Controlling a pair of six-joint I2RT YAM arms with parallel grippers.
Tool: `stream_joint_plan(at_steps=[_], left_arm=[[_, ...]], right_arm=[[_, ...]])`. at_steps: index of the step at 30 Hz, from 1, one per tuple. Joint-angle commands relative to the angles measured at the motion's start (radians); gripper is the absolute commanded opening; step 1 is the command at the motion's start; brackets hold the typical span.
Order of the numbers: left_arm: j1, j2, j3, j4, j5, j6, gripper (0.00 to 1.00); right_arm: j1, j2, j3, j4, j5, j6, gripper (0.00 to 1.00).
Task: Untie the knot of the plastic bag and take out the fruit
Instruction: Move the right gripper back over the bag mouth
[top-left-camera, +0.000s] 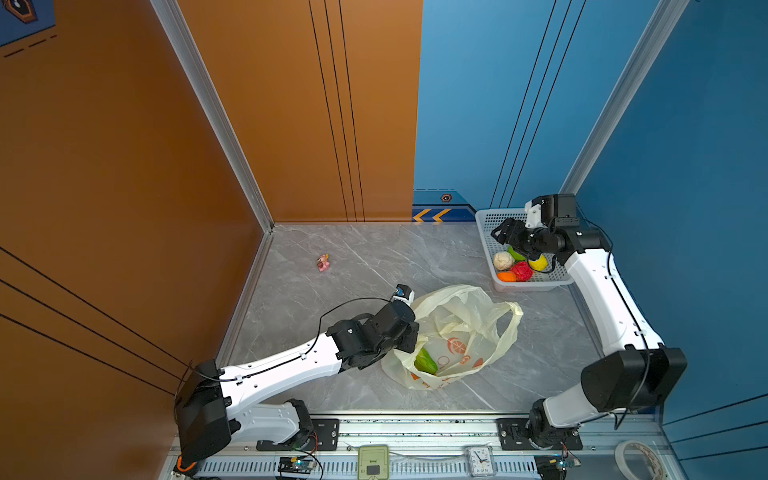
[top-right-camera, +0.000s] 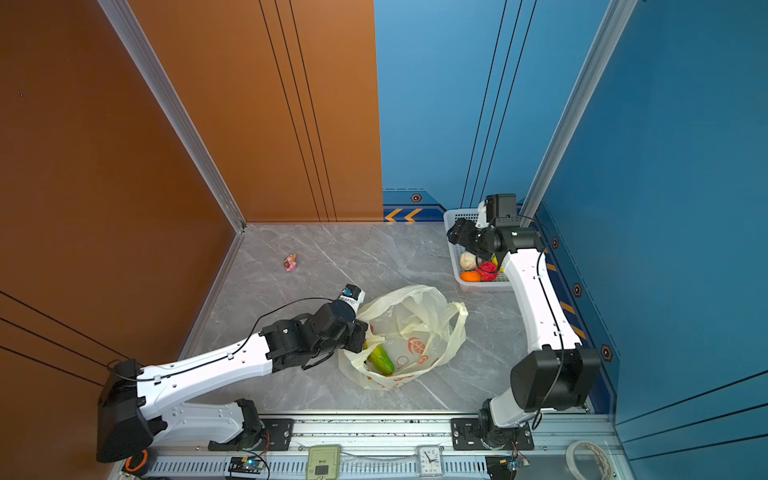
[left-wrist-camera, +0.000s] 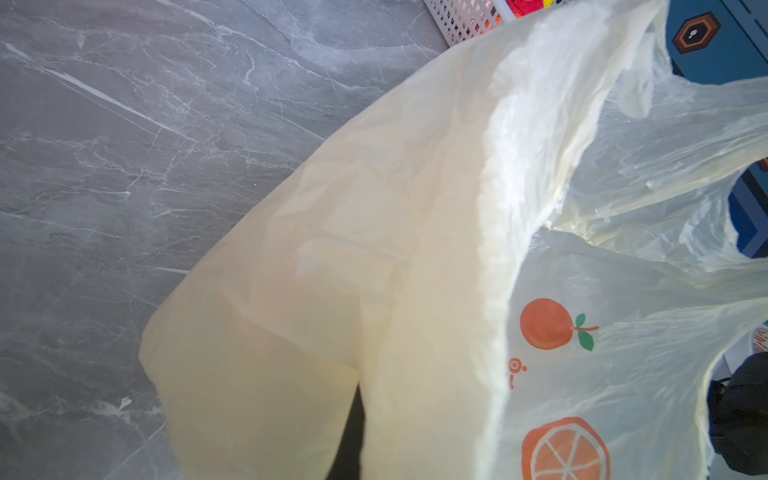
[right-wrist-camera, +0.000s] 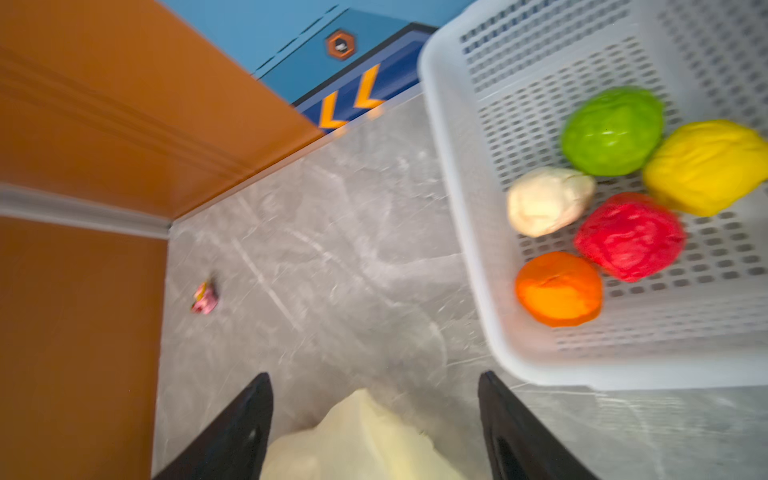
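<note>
Pale-yellow plastic bag (top-left-camera: 457, 316) — left claw (top-left-camera: 409, 338) pinching rim | right claw (right-wrist-camera: 374, 374) agape

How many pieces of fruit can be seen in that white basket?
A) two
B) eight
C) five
C: the right wrist view shows five in the white basket: green piece, yellow piece, cream-white piece, red piece, orange piece.

The plastic bag (top-left-camera: 453, 316) is thin, crinkled, translucent film. The basket (top-left-camera: 540, 285) is matt perforated plastic, and the tabletop (top-left-camera: 353, 257) looks like smooth veined stone.
</note>
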Motion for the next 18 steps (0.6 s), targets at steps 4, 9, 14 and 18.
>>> stream_joint_plan(at_steps=[4, 9, 14, 18], left_arm=[[0.010, -0.019, 0.036, -0.037, 0.001, 0.030, 0.00], [0.023, -0.019, 0.044, -0.041, 0.012, 0.043, 0.00], [0.030, -0.024, 0.042, -0.049, 0.021, 0.050, 0.00], [0.029, -0.031, 0.031, -0.051, 0.024, 0.046, 0.00]], right_arm=[[0.271, -0.130, 0.012, -0.259, -0.002, 0.045, 0.78], [0.487, -0.199, -0.072, -0.264, 0.103, 0.113, 0.77], [0.672, -0.226, -0.239, -0.198, 0.199, 0.123, 0.77], [0.742, -0.215, -0.378, -0.130, 0.244, 0.108, 0.76]])
